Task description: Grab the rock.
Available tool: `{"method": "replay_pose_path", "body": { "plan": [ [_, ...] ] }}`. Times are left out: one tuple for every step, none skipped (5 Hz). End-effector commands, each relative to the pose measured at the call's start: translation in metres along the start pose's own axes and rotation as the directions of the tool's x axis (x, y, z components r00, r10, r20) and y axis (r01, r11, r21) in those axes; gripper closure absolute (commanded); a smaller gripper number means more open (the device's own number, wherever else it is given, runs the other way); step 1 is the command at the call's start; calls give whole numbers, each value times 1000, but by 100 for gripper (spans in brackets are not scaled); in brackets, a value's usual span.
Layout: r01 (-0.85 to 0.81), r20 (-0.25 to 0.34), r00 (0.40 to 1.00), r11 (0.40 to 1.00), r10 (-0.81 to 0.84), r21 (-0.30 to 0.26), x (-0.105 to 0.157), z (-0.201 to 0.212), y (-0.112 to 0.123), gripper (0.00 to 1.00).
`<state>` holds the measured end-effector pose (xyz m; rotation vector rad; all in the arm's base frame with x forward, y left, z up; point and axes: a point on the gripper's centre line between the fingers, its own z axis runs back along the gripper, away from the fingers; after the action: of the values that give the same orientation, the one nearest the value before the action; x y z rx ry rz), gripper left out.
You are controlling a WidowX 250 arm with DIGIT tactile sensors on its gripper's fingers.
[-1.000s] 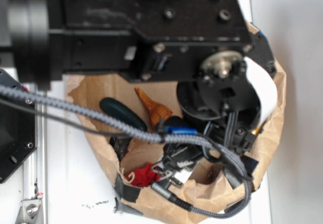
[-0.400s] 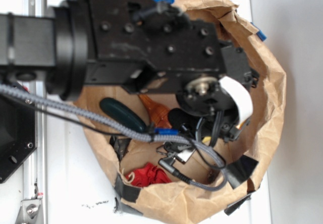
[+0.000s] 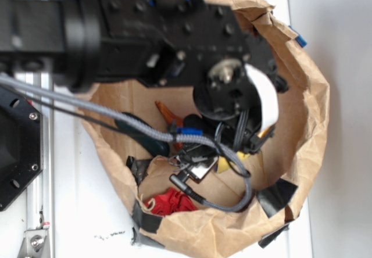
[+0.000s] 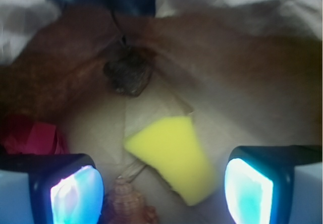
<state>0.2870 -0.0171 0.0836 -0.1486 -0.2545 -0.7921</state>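
1. Red item point(image 4: 30, 133): crumpled, at the left edge of the wrist view, just above the claw's left finger; in the exterior view it lies low in the bag point(image 3: 171, 201).
2. Claw point(image 4: 161, 183): spread wide and empty; one finger pad point(image 4: 75, 193) sits at lower left, the other at lower right, both glowing pale blue.
3. Rock point(image 4: 127, 73): dark, rough, rounded lump resting on the brown paper floor in a crease, ahead of the claw and left of its centre line, well apart from both pads, untouched.
4. Yellow sponge wedge point(image 4: 174, 156): lies between the rock and the claw, partly inside the open gap, nearer the right finger.
5. Paper bag point(image 3: 302, 118): brown, open-topped, standing on the white worktop point(image 3: 75, 211); the arm reaches down into it and hides the rock in the exterior view.
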Motion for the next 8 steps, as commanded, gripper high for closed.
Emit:
{"method": "replay_pose_path", "body": {
  "plan": [
    [110,52,992,993,-112,42,31,-31,-24,0],
    [133,74,988,990,-136,45,41,-31,-32,0],
    [143,116,982,989,-147,39,52,-25,-31,0],
    [167,145,975,985,-171,45,53,-24,-32,0],
    [178,218,958,983,-186,53,52,-24,-33,0],
    [190,215,956,980,-199,60,51,-31,-35,0],
    [213,225,950,976,-218,47,53,-39,-39,0],
    [206,217,953,977,-214,59,58,-49,-36,0]
  ]
}}
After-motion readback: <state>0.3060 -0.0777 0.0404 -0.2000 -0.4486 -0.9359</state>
